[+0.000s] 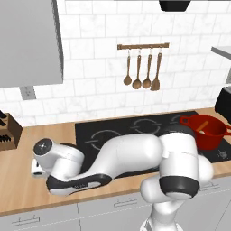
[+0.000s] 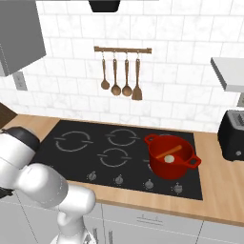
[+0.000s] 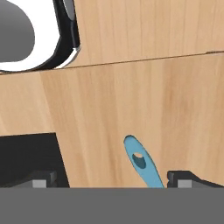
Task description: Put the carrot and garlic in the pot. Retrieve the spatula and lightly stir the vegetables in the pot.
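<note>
The round bright red pot with two small loop handles stands on the right side of the black flat cooktop, which is set into the light wooden table. Inside the pot lie the slim orange carrot stick and, just beside it, the small whitish garlic bulb. In the left base view the white arm bends low over the table at the left of the cooktop, with the hand down near the table's left part. In the hand view the claw stands fully open, its two dark finger tips well apart at the bottom edge, and it holds nothing. Between those tips lies the small light-blue spatula on the bare wood; the end of its handle, pierced by a hole, is visible, and the remainder is cut off at the bottom edge. A rail of brown wooden utensils hangs on the white tiled wall behind the cooktop. A black toaster stands at the far right of the table.
</note>
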You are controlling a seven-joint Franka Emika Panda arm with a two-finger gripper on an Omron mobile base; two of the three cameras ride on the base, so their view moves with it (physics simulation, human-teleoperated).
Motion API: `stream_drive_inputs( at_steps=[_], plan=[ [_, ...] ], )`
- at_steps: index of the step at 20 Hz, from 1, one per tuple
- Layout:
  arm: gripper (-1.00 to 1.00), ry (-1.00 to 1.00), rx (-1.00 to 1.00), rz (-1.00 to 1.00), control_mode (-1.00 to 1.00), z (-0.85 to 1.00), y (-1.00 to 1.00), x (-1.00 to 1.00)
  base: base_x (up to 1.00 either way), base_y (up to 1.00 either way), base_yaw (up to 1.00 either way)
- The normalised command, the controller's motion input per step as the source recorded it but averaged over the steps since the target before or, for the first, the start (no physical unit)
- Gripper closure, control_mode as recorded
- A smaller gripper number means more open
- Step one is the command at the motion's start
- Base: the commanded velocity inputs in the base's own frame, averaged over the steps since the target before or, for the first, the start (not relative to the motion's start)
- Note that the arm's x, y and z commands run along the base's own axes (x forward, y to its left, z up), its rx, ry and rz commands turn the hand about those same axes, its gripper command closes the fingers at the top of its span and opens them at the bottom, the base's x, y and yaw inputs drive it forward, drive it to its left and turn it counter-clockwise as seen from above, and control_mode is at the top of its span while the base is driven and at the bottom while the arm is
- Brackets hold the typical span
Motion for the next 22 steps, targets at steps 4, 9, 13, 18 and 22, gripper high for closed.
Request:
stream_drive_inputs(
  at_steps=[4,9,13,18,22],
  plan=[
    [-1.0,0.0,0.0,0.0,-1.0,-0.31,0.0,0.0,0.0,0.0,0.0],
    [-1.0,0.0,0.0,0.0,-1.0,-0.27,0.0,0.0,0.0,0.0,0.0],
    [-1.0,0.0,0.0,0.0,-1.0,-0.12,0.18,0.11,0.0,0.0,0.0],
    [-1.0,0.0,0.0,0.0,-1.0,-0.11,0.17,0.23,0.0,0.0,0.0],
    [-1.0,0.0,-0.02,0.0,-1.0,-0.13,0.32,0.15,0.0,0.0,0.0]
  ],
)
